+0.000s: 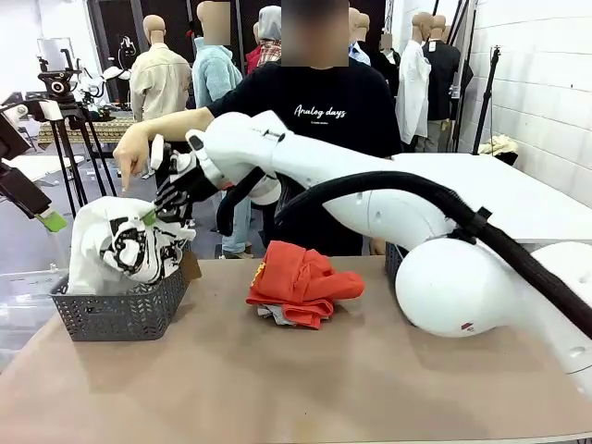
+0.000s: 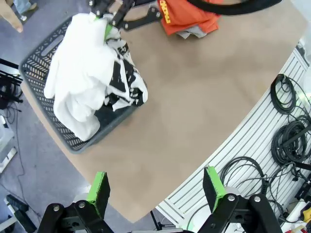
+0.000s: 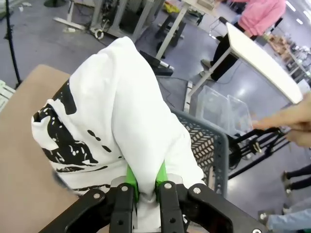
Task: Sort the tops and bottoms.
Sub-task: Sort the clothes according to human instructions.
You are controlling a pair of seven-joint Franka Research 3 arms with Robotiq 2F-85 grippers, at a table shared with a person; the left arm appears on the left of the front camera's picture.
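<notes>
Right gripper (image 3: 145, 187): pads pinched on a fold of the white T-shirt (image 3: 121, 111), which hangs bunched into the grey basket (image 1: 120, 314) and spills over its rim. Orange top (image 1: 301, 282) lies heaped beside the basket, not touching it. Left gripper (image 2: 158, 191): spread, empty, well apart from the basket. Person's hand (image 1: 131, 148) is above the basket's far side.

We catch only a sliver of the grey top (image 1: 269, 316) under the orange top (image 1: 301, 282), whose far end runs off the left wrist view's upper edge. The white T-shirt (image 3: 131, 111) swallows the tips of the right gripper (image 3: 146, 179) and the floor of the basket (image 3: 208, 141). Behind the right arm (image 1: 462, 287), a dark bin (image 1: 394, 263) barely peeks out.
</notes>
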